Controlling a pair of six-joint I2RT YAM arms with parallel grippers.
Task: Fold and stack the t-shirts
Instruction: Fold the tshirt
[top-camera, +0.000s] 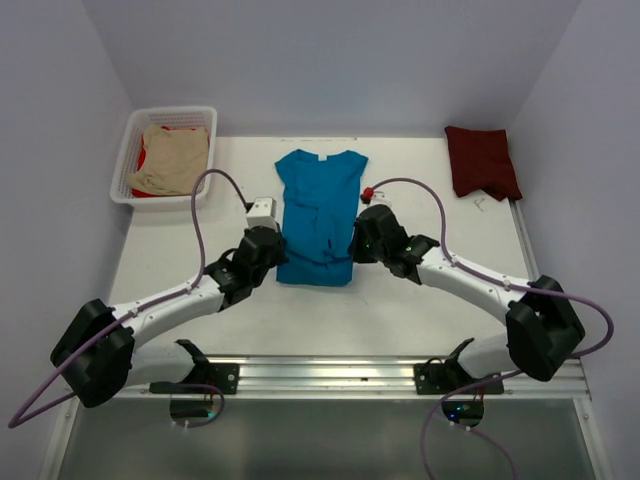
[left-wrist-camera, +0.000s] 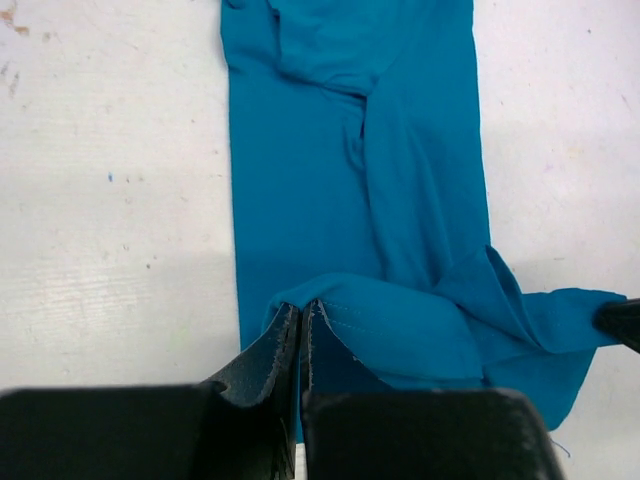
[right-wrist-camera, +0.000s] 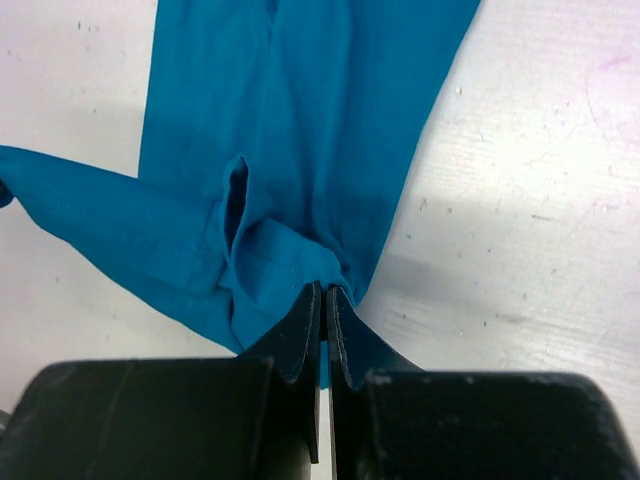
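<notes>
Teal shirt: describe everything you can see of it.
The teal shirt is soft plain cloth with a small white neck label. It lies on the table with its near hem end held up, collar far, sides folded in, wrinkled. The left jaws and right jaws are each shut on a near hem corner, bunching it.

Black left end effector (left-wrist-camera: 302, 325) and right end effector (right-wrist-camera: 325, 315) are being shown on white, black-jointed arms (top-camera: 165, 300), with purple cables (top-camera: 197, 235).
</notes>
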